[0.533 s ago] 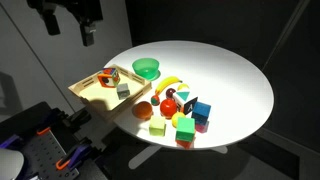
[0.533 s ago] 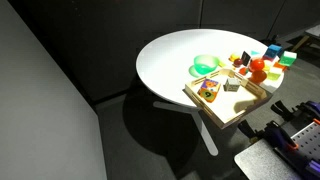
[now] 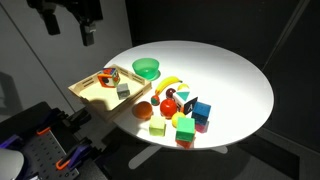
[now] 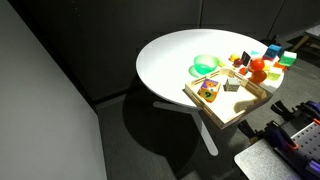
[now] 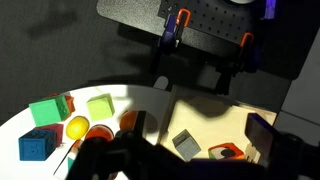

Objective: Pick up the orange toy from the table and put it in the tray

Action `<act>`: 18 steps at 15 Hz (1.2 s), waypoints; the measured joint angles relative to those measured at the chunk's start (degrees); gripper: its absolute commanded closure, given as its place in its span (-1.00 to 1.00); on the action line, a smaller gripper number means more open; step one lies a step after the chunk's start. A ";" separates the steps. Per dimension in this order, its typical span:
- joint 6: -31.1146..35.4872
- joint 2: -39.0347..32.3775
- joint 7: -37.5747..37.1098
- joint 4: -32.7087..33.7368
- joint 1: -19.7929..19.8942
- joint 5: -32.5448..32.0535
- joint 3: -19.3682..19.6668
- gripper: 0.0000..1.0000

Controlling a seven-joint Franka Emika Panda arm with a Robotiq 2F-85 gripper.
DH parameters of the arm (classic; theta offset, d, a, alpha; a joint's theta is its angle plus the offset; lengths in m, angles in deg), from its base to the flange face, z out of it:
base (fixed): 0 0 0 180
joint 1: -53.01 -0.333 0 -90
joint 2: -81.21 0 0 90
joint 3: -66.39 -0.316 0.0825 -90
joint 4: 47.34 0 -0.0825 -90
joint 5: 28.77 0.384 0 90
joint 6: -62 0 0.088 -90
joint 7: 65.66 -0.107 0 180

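Though it hangs high above the shallow tan wooden tray (image 3: pixel 88 97), the black gripper (image 3: pixel 69 31) is spread wide and holds nothing. The small round orange toy (image 3: pixel 145 110) lies on the round white table (image 3: pixel 230 80), just beside the tray. Every view shows orange clamps (image 5: pixel 178 25) beyond the table.

Pale wooden tray (image 3: pixel 95 94), matt white table (image 3: pixel 226 76)

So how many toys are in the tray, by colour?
Orange-and-white toy: 1
Grey block: 1
Total in the tray: 2
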 measured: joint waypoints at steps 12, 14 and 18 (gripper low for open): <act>5.38 -3.46 -0.67 0.55 0.00 0.00 -0.99 -1.00; 8.01 -5.61 -1.35 1.09 0.00 0.00 -1.44 -1.00; 13.42 -10.56 -3.29 2.29 0.16 0.00 -1.95 -1.00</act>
